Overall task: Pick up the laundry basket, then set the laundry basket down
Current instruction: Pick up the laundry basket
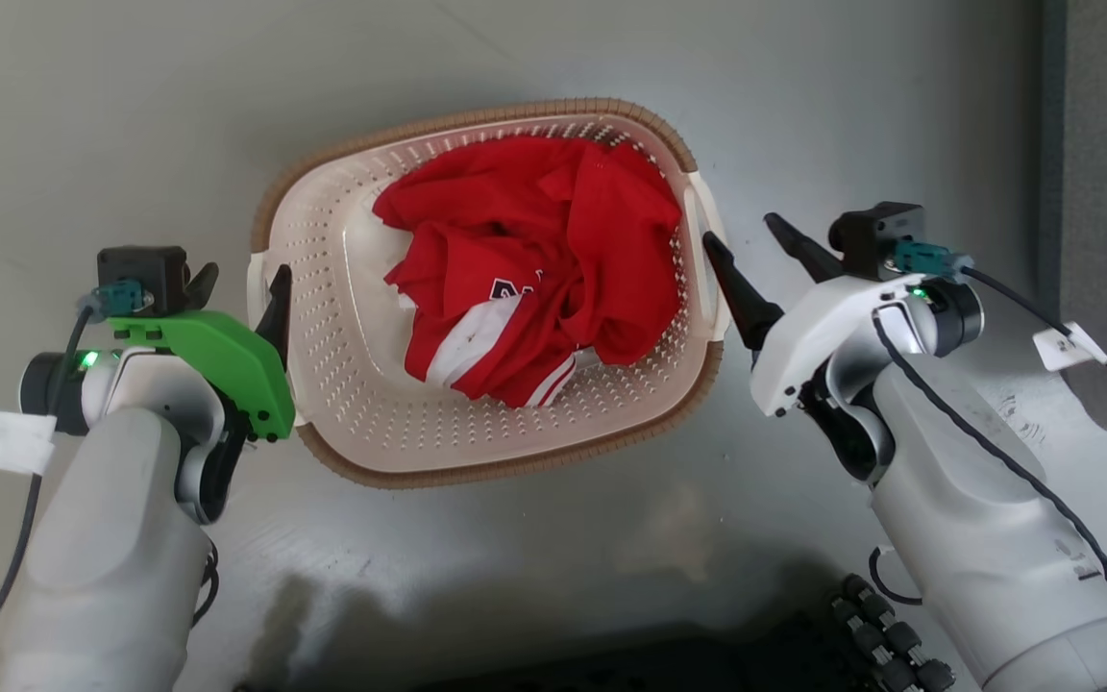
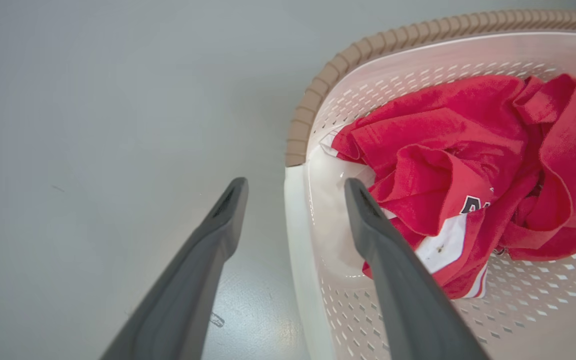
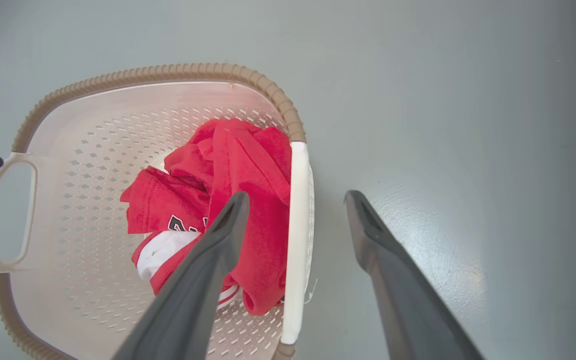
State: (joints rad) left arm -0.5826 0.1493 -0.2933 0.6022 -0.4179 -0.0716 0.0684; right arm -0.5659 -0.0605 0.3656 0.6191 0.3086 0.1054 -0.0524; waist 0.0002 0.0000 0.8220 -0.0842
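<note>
You are poising the left gripper (image 1: pixel 241 288) and right gripper (image 1: pixel 738 231), jaws standing open, astride the white side handles (image 3: pixel 295 225) of the laundry basket (image 1: pixel 477 120), presumably so both can close for a level lift.

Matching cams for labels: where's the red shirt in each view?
Head view: red shirt at upper centre, inside the laundry basket, toward its right side.
Left wrist view: red shirt in the right half of the picture, low in the basket.
Right wrist view: red shirt centre-left, in the basket's right part.
Shared landmark: the basket's brown rim.
</note>
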